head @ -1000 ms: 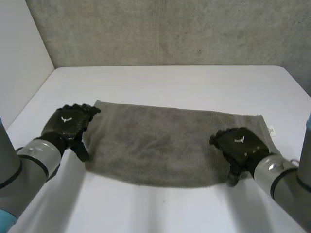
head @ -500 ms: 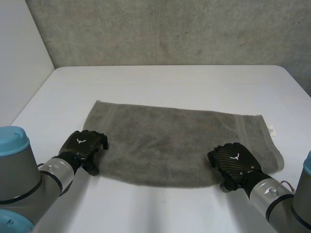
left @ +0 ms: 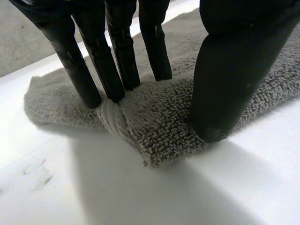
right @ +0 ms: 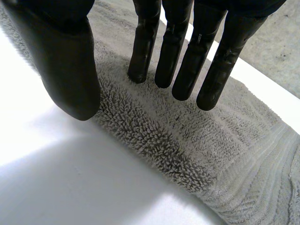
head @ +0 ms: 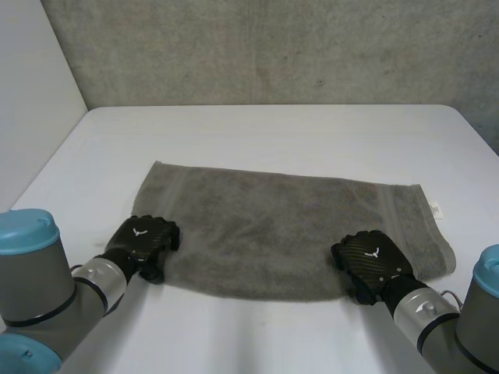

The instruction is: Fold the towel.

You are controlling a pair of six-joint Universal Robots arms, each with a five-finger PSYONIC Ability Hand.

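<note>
Left hand (head: 144,238) and right hand (head: 373,261) have come down onto the flat towel (head: 273,226), its near edge under their straight, unclenched fingertips and thumbs at the hem, so pinching for the fold seems next.

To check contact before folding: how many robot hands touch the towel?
2. The left robot hand presses the near left corner of the towel; the right robot hand presses its near edge, toward the right corner.
</note>
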